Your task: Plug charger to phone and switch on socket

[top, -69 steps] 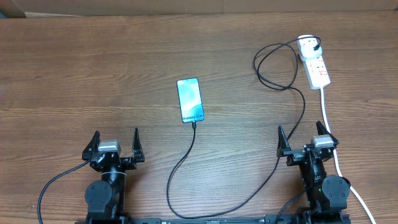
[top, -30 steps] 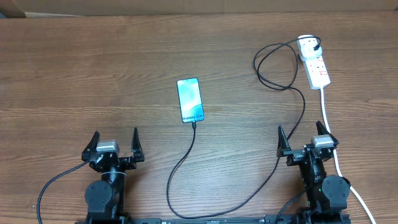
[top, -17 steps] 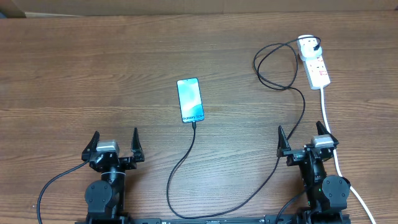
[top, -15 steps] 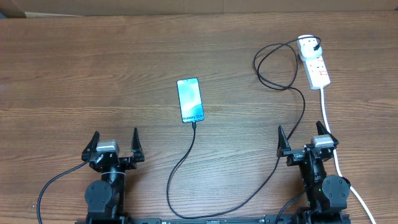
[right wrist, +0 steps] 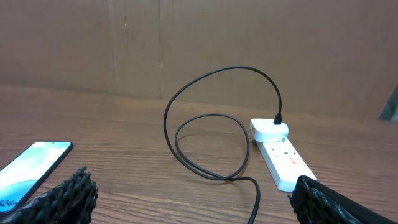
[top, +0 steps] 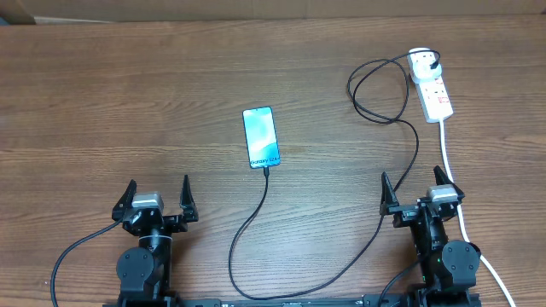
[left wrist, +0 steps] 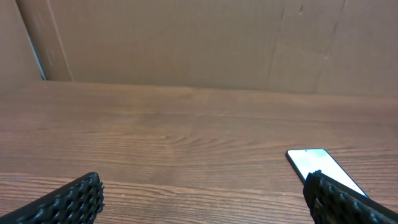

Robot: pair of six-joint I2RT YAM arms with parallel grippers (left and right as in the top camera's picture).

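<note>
It looked like a robotics lab or test bench — a wood-grain table [top: 128, 94] with two black arms [top: 141, 256] fixed at about 8 and 4 o'clock. Plain brown cardboard [left wrist: 186, 43] walled off the 12 o'clock side. A phone [top: 261, 136], a charger [top: 256, 217] and a socket [top: 433, 89] at 2 o'clock lay spread on the wood — a staged setup rather than household clutter.
</note>
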